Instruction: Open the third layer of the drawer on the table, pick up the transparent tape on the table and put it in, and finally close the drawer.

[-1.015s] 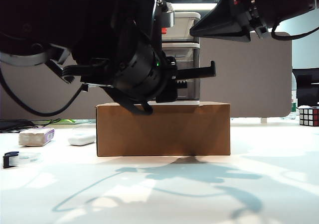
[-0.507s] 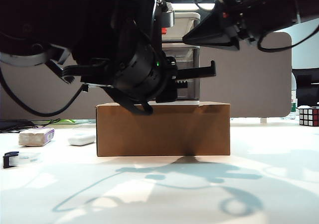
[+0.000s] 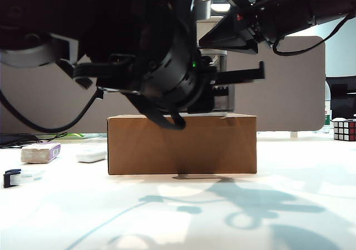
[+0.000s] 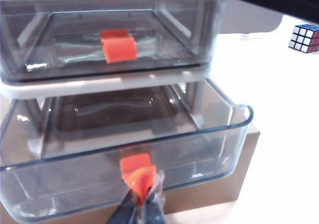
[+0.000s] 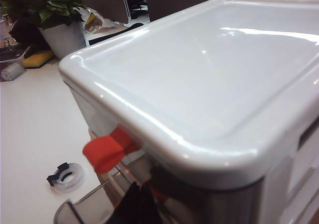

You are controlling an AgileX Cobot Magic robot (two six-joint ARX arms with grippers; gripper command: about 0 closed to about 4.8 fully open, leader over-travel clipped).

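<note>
The drawer (image 4: 114, 84), a small 3-tier cabinet, sits on a brown cardboard box (image 3: 182, 143) on the table (image 3: 222, 205). In the left wrist view, the left gripper (image 4: 142, 204) has its fingers pinched shut on the red-orange tab (image 4: 137, 171) of the third layer (image 4: 124, 184), which stands pulled well out of the white frame, its tray empty. The transparent tape (image 3: 21, 176) lies on the table far off to the left side of the exterior view, well apart from the box, its black cutter end pointing left. It lies on the left arm's side, so that arm looks nearer to it than the right. The right gripper (image 5: 134, 206) hovers just above the cabinet's white top (image 5: 214, 74); only a dark fingertip shows, and the gripper is fully shut. Compared with 1 second ago, the left arm's dark bulk has swung rightward across the exterior view, and the right arm has come down closer to the cabinet top.
</note>
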